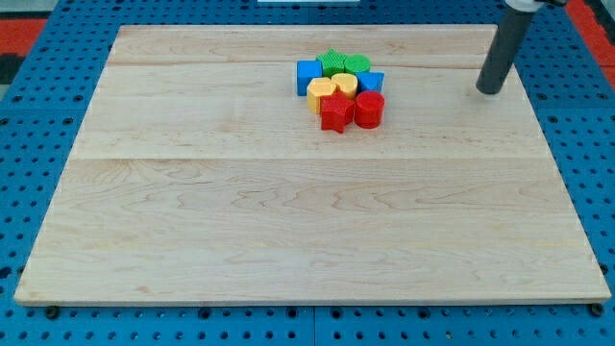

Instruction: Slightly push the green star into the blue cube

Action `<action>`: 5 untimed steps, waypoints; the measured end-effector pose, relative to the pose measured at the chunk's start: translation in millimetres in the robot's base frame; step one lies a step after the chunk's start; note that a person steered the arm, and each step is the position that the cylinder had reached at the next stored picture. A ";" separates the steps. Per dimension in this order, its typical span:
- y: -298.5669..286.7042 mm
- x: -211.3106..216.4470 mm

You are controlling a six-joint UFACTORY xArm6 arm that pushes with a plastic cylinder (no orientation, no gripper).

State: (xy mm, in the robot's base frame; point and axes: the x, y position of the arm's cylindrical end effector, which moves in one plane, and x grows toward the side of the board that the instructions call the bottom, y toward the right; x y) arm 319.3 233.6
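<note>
Green star (332, 63) sits at the cluster's top, touching the blue cube (307, 77) on its left; my tip (488, 91) stands well right, a bare rod with no jaws.

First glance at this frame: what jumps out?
A tight cluster of coloured blocks near the board's top centre: green star at the back, blue cube touching its left, red blocks in front. My tip stands well off to the view's right, touching nothing.

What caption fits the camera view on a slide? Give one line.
My tip stands right of the clustered blocks, apart from the green star and blue cube.
</note>
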 end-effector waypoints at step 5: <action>-236.6 -64.6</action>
State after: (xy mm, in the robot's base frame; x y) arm 254.7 -3.1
